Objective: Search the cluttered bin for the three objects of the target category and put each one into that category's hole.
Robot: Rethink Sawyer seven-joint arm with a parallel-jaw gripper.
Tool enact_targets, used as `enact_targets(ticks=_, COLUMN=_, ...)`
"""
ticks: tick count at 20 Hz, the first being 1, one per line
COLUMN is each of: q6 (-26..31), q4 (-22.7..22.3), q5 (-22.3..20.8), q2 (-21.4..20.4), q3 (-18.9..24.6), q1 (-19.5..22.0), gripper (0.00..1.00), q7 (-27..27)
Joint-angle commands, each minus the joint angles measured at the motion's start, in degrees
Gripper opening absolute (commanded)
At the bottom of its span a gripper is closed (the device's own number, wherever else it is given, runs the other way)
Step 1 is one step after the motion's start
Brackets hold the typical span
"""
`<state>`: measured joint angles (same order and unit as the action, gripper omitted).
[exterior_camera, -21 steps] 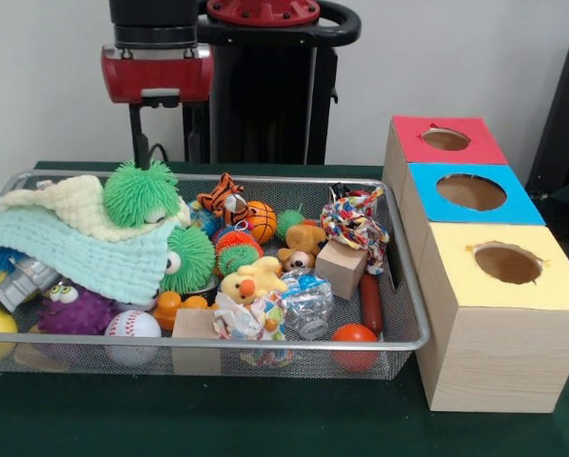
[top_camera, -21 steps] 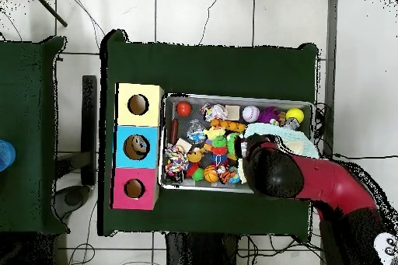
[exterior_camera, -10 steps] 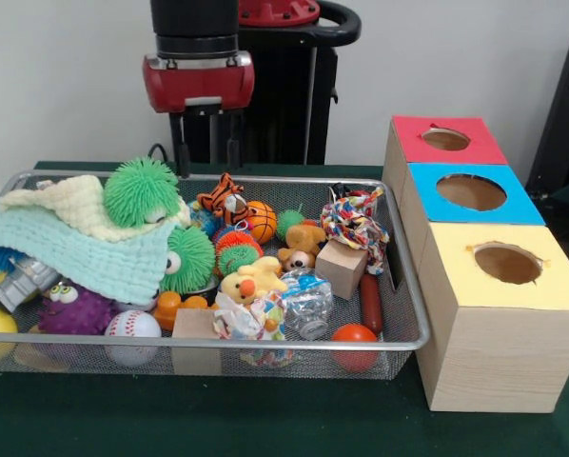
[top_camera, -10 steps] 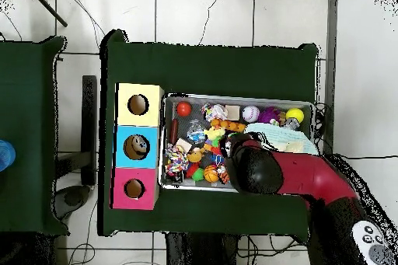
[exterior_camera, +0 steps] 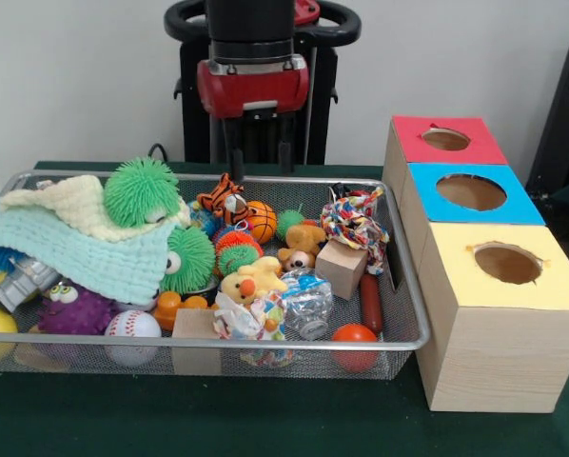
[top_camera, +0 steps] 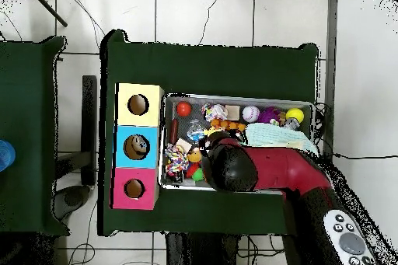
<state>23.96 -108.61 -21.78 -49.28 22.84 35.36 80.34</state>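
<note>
Gripper (exterior_camera: 259, 160): parted, empty, above bin's (exterior_camera: 413, 286) back rim | target guess: tiger plush (exterior_camera: 225, 198) just below, beside basketball (exterior_camera: 261, 220) | soft, light, squashy | pinch across body, not limbs

Tabletop (exterior_camera: 294, 424) covered in dark green cloth. Directly on it: a wire-mesh bin (exterior_camera: 413, 314), filled with toys and a pale green cloth, and just beside the bin a row of three wooden boxes with holed tops, red (exterior_camera: 446, 140), blue (exterior_camera: 472, 193), yellow (exterior_camera: 506, 265), touching one another.
</note>
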Motion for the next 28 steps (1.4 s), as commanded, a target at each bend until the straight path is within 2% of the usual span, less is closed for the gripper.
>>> enact_targets(ticks=1, q6=-1.7, q4=3.1, q5=-2.3, q2=4.0, q3=-3.6, q1=-3.6, gripper=1.0, q7=8.4)
enact_targets(ticks=5, q6=-2.4, q4=5.0, q5=-1.9, q2=5.7, q3=-5.4, q1=-5.9, gripper=1.0, q7=9.4)
enact_targets(ticks=8, q6=-4.4, q4=7.1, q5=-1.8, q2=8.5, q3=-6.9, q1=-7.5, gripper=1.0, q7=10.2)
enact_targets(ticks=14, q6=-7.6, q4=10.2, q5=-1.2, q2=12.7, q3=-9.2, q1=-9.0, gripper=1.0, q7=10.5)
enact_targets(ticks=25, q6=-11.3, q4=11.1, q5=3.6, q2=15.5, q3=-12.7, q1=-9.6, gripper=1.0, q7=13.4)
enact_targets(ticks=28, q6=-10.7, q4=11.7, q5=3.6, q2=15.5, q3=-13.1, q1=-10.0, gripper=1.0, q7=11.9)
